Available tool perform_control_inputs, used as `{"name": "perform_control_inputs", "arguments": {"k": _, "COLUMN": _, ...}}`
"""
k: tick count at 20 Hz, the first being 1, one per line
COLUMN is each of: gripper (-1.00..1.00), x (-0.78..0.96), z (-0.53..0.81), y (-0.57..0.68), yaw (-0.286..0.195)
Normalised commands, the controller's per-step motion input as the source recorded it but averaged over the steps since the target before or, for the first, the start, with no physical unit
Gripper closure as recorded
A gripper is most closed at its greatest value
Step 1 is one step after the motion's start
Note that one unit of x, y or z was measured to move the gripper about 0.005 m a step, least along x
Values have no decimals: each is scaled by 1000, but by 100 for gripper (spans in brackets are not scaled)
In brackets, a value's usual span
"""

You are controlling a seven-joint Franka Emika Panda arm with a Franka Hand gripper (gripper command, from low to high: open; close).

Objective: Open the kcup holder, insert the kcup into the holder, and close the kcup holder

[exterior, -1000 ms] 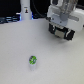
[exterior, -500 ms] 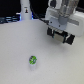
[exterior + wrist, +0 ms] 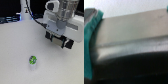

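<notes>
Kcup (image 3: 33, 60): lies alone on the white table (image 3: 12, 47) at about 7 o'clock in the exterior view, well apart from the arm; probably light, thin-walled and easily tipped, so take it across its round sides.
Holder (image 3: 59, 40): not to be made out in the exterior view.
Gripper (image 3: 60, 31): over the table; whether spread or pinched, cannot tell.
Wrist view: blurred, a grey-dark surface filling the frame.
</notes>
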Motion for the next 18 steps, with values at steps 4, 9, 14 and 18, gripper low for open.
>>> {"name": "perform_control_inputs", "arguments": {"k": 4, "gripper": -100, "x": 363, "z": 221, "y": -356, "yaw": -181}}
{"name": "perform_control_inputs", "arguments": {"k": 9, "gripper": -100, "x": 397, "z": 213, "y": -545, "yaw": -205}}
{"name": "perform_control_inputs", "arguments": {"k": 14, "gripper": -100, "x": 368, "z": 118, "y": -637, "yaw": -193}}
{"name": "perform_control_inputs", "arguments": {"k": 18, "gripper": -100, "x": 332, "z": 40, "y": -542, "yaw": -224}}
